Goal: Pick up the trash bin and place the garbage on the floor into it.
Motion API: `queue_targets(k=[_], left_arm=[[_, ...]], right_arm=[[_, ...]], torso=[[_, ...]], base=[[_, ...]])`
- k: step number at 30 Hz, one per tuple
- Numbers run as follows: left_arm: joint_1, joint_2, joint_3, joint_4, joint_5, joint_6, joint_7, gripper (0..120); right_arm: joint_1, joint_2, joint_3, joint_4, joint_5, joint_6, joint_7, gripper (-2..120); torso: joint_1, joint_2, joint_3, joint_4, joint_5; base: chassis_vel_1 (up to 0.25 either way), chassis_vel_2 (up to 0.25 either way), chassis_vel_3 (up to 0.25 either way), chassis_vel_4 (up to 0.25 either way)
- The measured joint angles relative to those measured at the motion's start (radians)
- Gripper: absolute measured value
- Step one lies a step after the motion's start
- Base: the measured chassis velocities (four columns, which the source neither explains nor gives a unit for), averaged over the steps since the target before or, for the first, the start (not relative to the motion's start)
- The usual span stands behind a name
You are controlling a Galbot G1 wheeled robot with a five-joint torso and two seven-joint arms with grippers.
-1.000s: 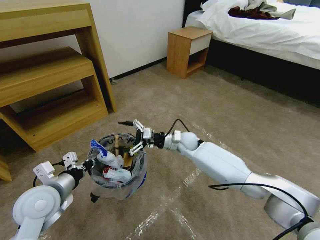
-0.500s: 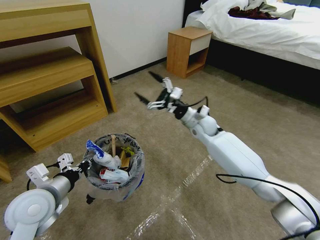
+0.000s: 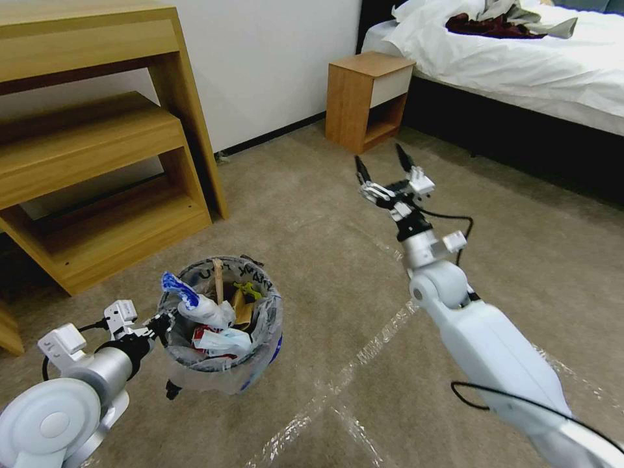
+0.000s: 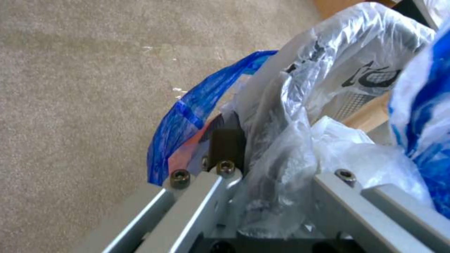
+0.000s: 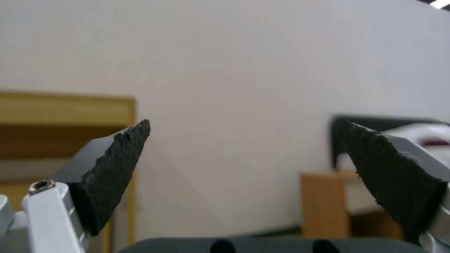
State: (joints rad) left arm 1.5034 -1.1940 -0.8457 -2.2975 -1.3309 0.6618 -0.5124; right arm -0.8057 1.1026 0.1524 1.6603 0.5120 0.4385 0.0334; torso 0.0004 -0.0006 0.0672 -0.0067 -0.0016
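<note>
The trash bin (image 3: 263, 351), blue and red with a clear lettered bag (image 4: 328, 59), is at the lower left of the head view. My left gripper (image 3: 162, 320) is shut on its near rim; the left wrist view shows the gripper (image 4: 253, 161) clamped over bag and rim. Garbage lies inside the bin: a white-blue plastic bag, a wooden stick (image 3: 219, 279), brown paper (image 3: 244, 311), a light-blue mask (image 3: 224, 339). My right gripper (image 3: 383, 168) is open and holds nothing, raised over the carpet floor (image 3: 312, 214) to the bin's far right, pointing at the wall (image 5: 244, 70).
A wooden shelf unit (image 3: 97, 162) stands at the left against the wall. A wooden nightstand (image 3: 364, 97) and a bed (image 3: 533, 71) are at the back right. Shiny tape lines (image 3: 364, 354) cross the carpet in front of me.
My right gripper lifted away from the bin's far rim and swung up and to the right, staying open. The bin and the left gripper drifted slightly down and left.
</note>
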Motion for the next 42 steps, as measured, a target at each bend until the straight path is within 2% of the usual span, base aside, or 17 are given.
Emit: queue_targets(k=[3, 10, 12, 14, 15, 19, 27, 42], left_arm=[[0.003, -0.003, -0.003, -0.005, 0.001, 0.0, 0.0, 0], [0.009, -0.017, -0.011, -0.016, 0.005, 0.0, 0.002, 0], [0.009, -0.023, -0.013, -0.019, 0.007, 0.0, 0.003, 0], [0.009, -0.026, -0.014, -0.019, 0.009, 0.0, 0.003, 0], [0.008, -0.038, -0.016, -0.022, 0.012, 0.001, 0.001, 0], [0.008, -0.071, -0.018, -0.038, 0.014, 0.006, -0.002, 0], [0.022, -0.101, -0.024, -0.047, 0.027, 0.009, 0.002, 0], [0.019, -0.128, -0.018, -0.05, 0.026, 0.009, 0.003, 0]], right_arm=[[-0.059, 0.015, 0.039, 0.016, -0.036, -0.001, 0.022, 100], [-0.227, 0.117, 0.201, 0.056, -0.193, 0.016, 0.057, 100], [-0.284, 0.165, 0.258, 0.07, -0.268, 0.038, 0.068, 100], [-0.305, 0.183, 0.279, 0.075, -0.29, 0.045, 0.069, 100], [-0.348, 0.222, 0.323, 0.085, -0.336, 0.066, 0.065, 100], [-0.42, 0.297, 0.376, 0.09, -0.414, 0.135, 0.054, 100], [-0.48, 0.375, 0.413, 0.082, -0.474, 0.213, 0.032, 100], [-0.527, 0.424, 0.388, 0.044, -0.514, 0.276, 0.018, 100]], torso=[[0.0, 0.0, 0.0, 0.0004, -0.0003], [0.0, 0.0, 0.0, 0.0003, -0.0002], [0.0, 0.0, 0.0, 0.0005, -0.0003], [0.0, 0.0, 0.0, 0.0005, -0.0003], [0.0, 0.0, 0.0, 0.0004, -0.0004], [0.0, 0.0, 0.0, 0.0002, 0.0], [0.0, 0.0, 0.0, 0.0005, -0.0005], [0.0, 0.0, 0.0, 0.0005, -0.0003]], base=[[0.0, 0.0, 0.0, 0.0], [0.0, 0.0, 0.0, 0.0], [0.0, 0.0, 0.0, 0.0], [0.0, 0.0, 0.0, 0.0], [0.0, 0.0, 0.0, 0.0], [0.0, 0.0, 0.0, 0.0], [0.0, 0.0, 0.0, 0.0], [0.0, 0.0, 0.0, 0.0]])
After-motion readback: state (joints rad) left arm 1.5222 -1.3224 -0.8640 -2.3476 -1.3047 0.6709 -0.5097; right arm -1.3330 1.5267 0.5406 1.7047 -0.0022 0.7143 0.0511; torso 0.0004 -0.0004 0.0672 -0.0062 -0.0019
